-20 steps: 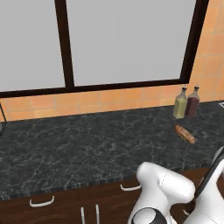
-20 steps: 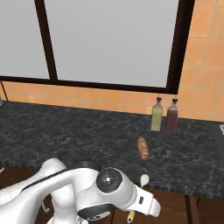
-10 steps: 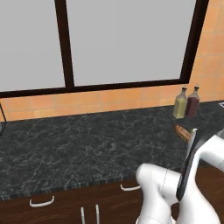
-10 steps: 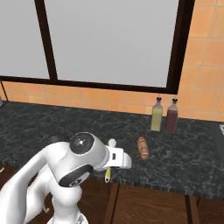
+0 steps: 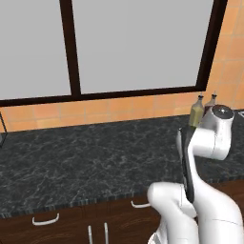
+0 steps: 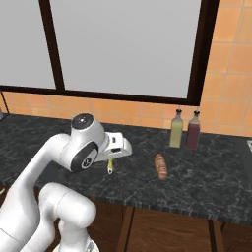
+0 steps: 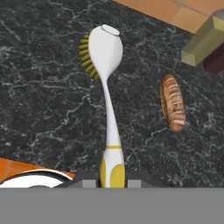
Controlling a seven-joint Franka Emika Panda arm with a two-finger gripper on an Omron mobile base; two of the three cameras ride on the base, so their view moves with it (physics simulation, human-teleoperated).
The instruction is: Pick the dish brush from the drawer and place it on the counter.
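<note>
**Brush held above the counter**

Now the two-finger gripper (image 7: 112,178) is clamped on one dish brush (image 7: 107,87), a thin brush with a white head, a row of yellow bristles and a white handle ending in a yellow grip. In the hand view the grip sits between the two dark finger tips (image 7: 85,178) at 6 o'clock, and the head points to 12 o'clock. Whether the head touches the stone below cannot be told.

Under it lies the counter (image 7: 43,100), one long black slab with fine white veins. One brown ridged baguette-like loaf (image 7: 172,108) lies on it at about 3 o'clock from the brush handle, near but apart. Two bottles stand at 1 o'clock from the loaf: an olive-yellow glass bottle (image 7: 202,41) and a dark red glass bottle (image 7: 215,61).

From the right base camera, the gripper (image 6: 111,165) hangs at the white arm's end with the brush (image 6: 110,167) held roughly level over the counter (image 6: 206,182). The loaf (image 6: 160,166) is at 3 o'clock from it, and the olive bottle (image 6: 176,129) and red bottle (image 6: 193,130) stand side by side behind, before an orange tiled wall (image 6: 231,83) and one dark-framed window (image 6: 123,47).
</note>
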